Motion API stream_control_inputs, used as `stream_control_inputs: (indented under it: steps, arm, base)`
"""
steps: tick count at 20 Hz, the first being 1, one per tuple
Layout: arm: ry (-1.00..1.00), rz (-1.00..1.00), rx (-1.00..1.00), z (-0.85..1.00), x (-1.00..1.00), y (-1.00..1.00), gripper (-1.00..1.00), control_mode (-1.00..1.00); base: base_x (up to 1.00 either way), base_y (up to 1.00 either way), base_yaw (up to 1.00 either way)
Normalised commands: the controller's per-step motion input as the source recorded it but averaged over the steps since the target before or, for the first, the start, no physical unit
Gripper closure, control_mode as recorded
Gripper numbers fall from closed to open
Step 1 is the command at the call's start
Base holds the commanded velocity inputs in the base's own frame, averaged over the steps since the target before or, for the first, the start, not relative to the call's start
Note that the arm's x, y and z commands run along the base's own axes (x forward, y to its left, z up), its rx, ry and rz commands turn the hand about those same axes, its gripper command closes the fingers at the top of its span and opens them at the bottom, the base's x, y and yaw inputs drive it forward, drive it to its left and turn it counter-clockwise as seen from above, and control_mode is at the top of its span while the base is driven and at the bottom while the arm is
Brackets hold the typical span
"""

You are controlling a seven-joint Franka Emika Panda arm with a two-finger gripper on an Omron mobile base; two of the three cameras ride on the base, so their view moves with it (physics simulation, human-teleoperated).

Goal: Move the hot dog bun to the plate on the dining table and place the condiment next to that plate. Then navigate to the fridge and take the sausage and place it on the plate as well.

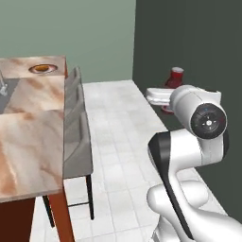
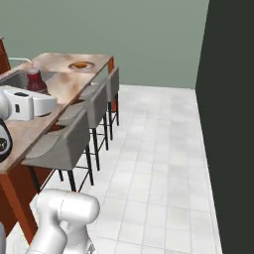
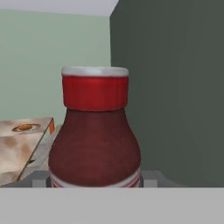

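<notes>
My gripper (image 1: 169, 97) is shut on the condiment (image 1: 176, 77), a dark red bottle with a red cap, held upright in the air between the dining table (image 1: 28, 127) and the dark wall. In the hand view the condiment (image 3: 94, 140) stands close up, with grey fingertips (image 3: 40, 179) at its base. From the right, the condiment (image 2: 34, 82) rises above the white hand. The plate (image 1: 43, 69) sits at the table's far end with the orange hot dog bun (image 1: 42, 68) on it. The plate (image 2: 81, 65) and the dark wall show from the right too. The sausage is out of view.
Grey stools (image 1: 78, 142) line the table's near side, facing a white tiled aisle (image 1: 118, 142). A grey sink (image 1: 7, 94) is set into the tabletop. The dark wall closes off the right side. A pale green wall (image 2: 149, 39) closes the far end.
</notes>
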Motion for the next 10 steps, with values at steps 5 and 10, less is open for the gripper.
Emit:
stream_control_inputs:
  steps: [5, 10]
  arm:
    - [0.00, 0.00, 0.00, 0.00, 0.00, 0.00, 1.00, 1.00]
    - [0.00, 0.00, 0.00, 0.00, 0.00, 0.00, 1.00, 1.00]
  base:
    - [0.91, -0.79, 0.05]
    - [0.97, -0.72, 0.09]
